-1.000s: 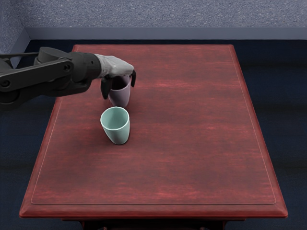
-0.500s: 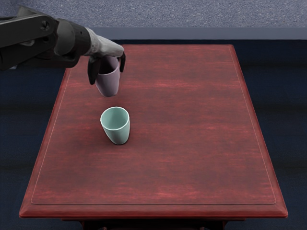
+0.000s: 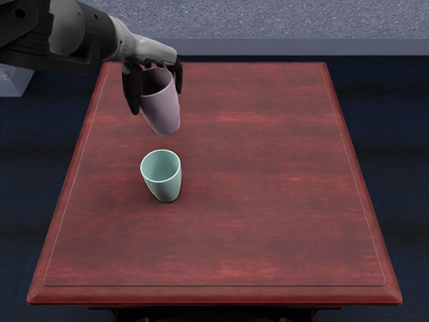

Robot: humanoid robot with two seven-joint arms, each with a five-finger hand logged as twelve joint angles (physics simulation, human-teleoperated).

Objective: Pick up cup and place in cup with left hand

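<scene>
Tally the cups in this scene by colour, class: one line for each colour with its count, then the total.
Mauve cup: 1, in the left hand
Mint-green cup: 1, upright on the table
Total: 2 cups

I see the table (image 3: pixel 268 201) in a moderate, quite even light, while the floor (image 3: pixel 395 168) is very dim, almost black beyond the table's far edge. The wall (image 3: pixel 268 20) behind is brighter and its grain looks crisp. The light seems soft and from above, but its exact source I cannot tell. The green cup (image 3: pixel 166 190) has a bright rim and a faint shadow at its base; the purple cup (image 3: pixel 162 112) is dark inside, with sharp outlines.
</scene>
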